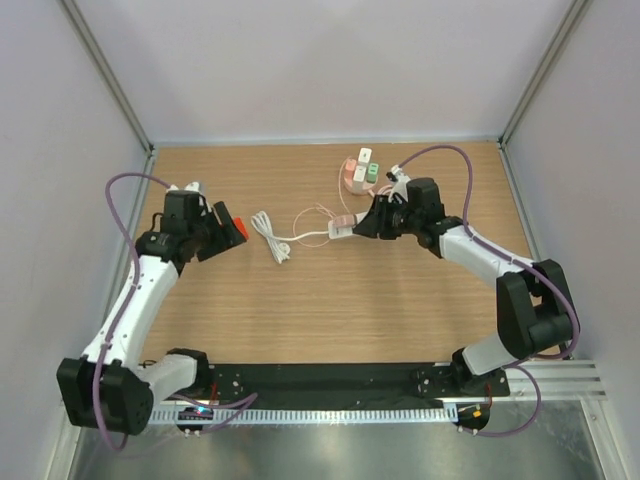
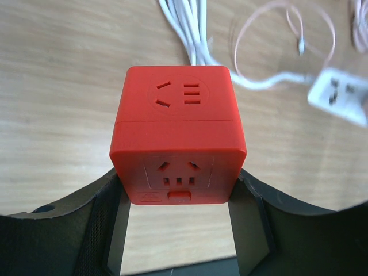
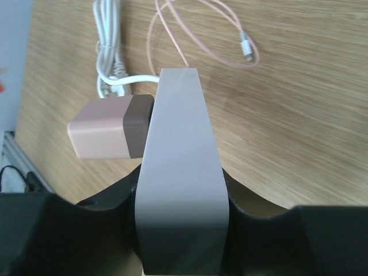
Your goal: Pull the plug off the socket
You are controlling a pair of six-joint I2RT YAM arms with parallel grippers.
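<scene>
Two arms meet over one table (image 1: 300, 320).

**Top view.** The left gripper (image 1: 228, 228) clamps a red cube (image 1: 237, 227) at mid-left. The right gripper (image 1: 362, 224) is closed on a white socket block (image 1: 342, 231) near the centre, well apart from the cube. A coiled white cable (image 1: 268, 238) lies between them. The block's long axis runs roughly along the line joining the two grippers.

**Left wrist view.** The fingers (image 2: 115, 230) hold the cube by its two side faces at a middling spread. Its top and near faces carry outlet slots, all vacant, and no cord shows. The block lies ahead and to the right.

**Right wrist view.** The block appears as a pale, shadowed slab running straight out from the narrow-set jaws, with the cable at its far end. A pink adapter (image 3: 103, 138) sits against its left flank; whether it is seated there cannot be told.

**Judgement.** The cube is already clear of the socket, and only the right arm is near the adapter.
</scene>
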